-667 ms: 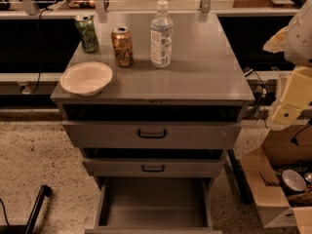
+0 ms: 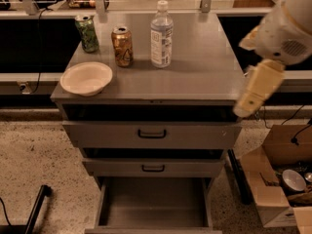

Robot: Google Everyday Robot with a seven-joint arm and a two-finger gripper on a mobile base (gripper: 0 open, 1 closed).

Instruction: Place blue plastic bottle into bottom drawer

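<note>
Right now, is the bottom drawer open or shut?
Open: the bottom drawer is pulled out, its floor visible. The gripper hangs beside the cabinet, away from the bottle.

White rounded arm (image 2: pixel 285 30) (dotted grille), cream tapered jaws at far right

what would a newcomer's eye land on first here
The blue plastic bottle stands upright atop the grey cabinet, with an orange-gold can, a green can and a white bowl nearby. Below, the bottom drawer is pulled open. The gripper hangs at the view's right, apart from the bottle.
</note>
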